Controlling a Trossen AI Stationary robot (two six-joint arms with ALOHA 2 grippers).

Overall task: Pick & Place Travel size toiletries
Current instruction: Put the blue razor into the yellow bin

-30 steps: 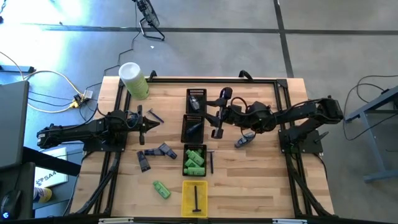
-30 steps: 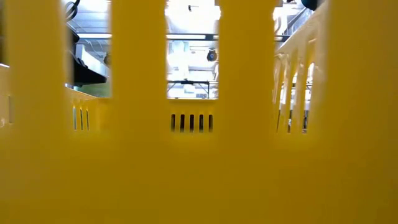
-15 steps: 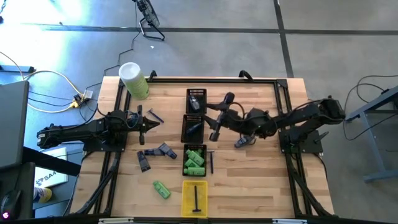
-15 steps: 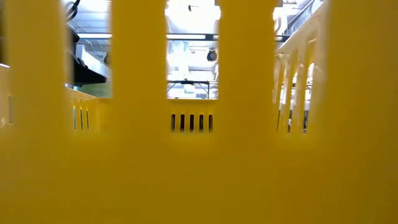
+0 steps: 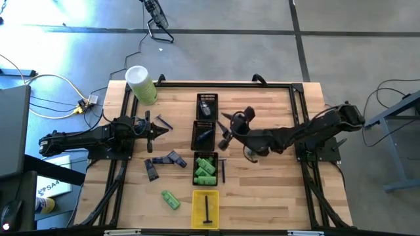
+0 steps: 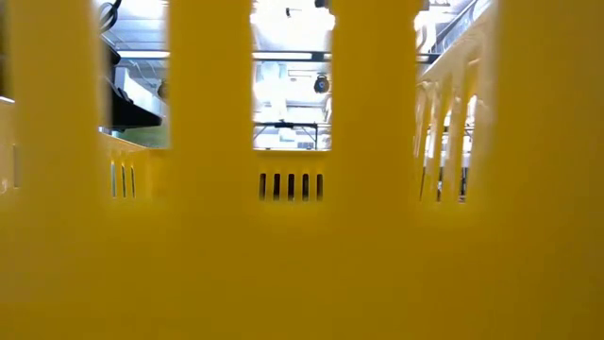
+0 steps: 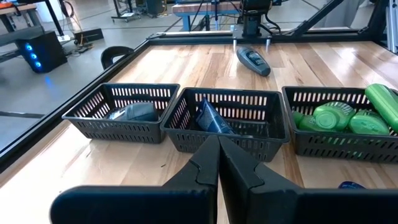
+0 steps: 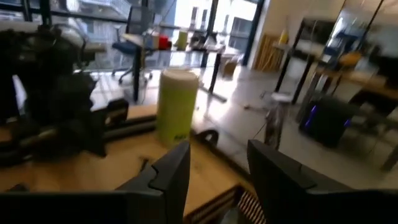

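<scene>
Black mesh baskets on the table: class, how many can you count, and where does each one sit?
3, in a row down the table's middle: far basket, middle basket, and near basket holding green bottles. None looks hidden.

Pale-green cyl [image 5: 141,84] w/ white top at table's [image 5: 275,196] far-left corner.

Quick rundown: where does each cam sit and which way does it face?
High: overhead, straight down on the table; both arms show.
Low: table height, just outside the yellow tray, facing the room; part of the left arm shows.
Left wrist: across the table at three black baskets; shut left hand.
Right wrist: toward the pale-green cylinder; open right hand.
Shared: high and left wrist both show the green bottles.
</scene>
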